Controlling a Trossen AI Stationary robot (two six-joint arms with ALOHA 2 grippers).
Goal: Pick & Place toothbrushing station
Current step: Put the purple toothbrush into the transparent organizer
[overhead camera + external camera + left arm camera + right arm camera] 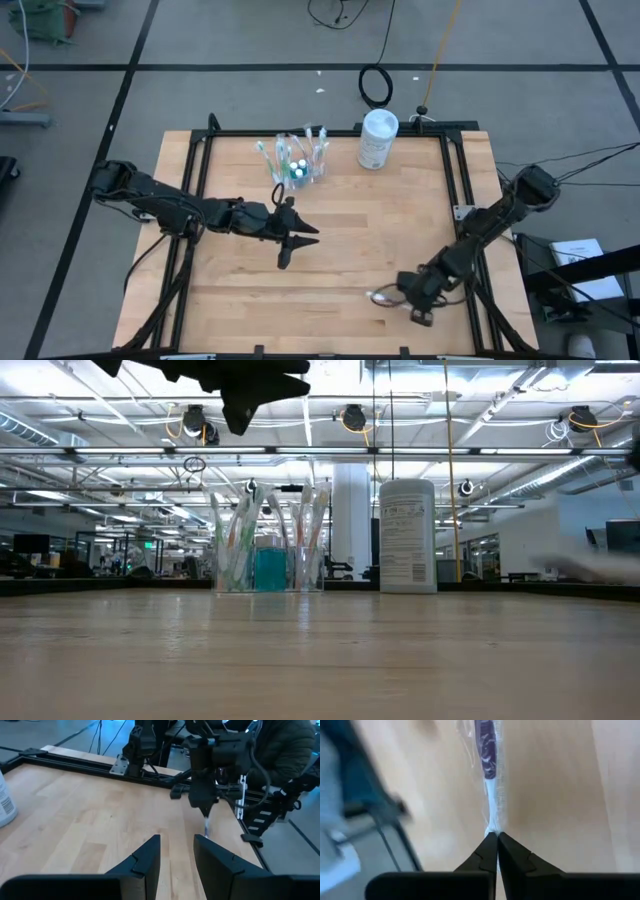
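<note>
A clear cup (pixel 298 162) holding several wrapped toothbrushes and a blue tube stands at the table's far middle; it shows again in the low view as the cup (pixel 268 555). My right gripper (pixel 496 837), near the table's front right (pixel 405 292), is shut on a toothbrush (pixel 487 755) with a purple and white handle in a clear wrapper. My left gripper (pixel 177 851) hovers open above the table's middle left (pixel 297 236), with nothing between its fingers. My right gripper pinches one end of the wrapped toothbrush (pixel 492 826) between its two fingertips, coming slanting down from above. The toothbrush runs on from the fingers nearly flat, low over the table. I cannot tell whether its far end rests on the table.
A white cylindrical canister (pixel 378 138) stands right of the cup at the far edge. Black frame rails (pixel 455 170) run along the table's sides. Bare wood (pixel 370 220) lies between the two arms. A person in a dark jacket (pixel 285 750) is beyond the table's right edge.
</note>
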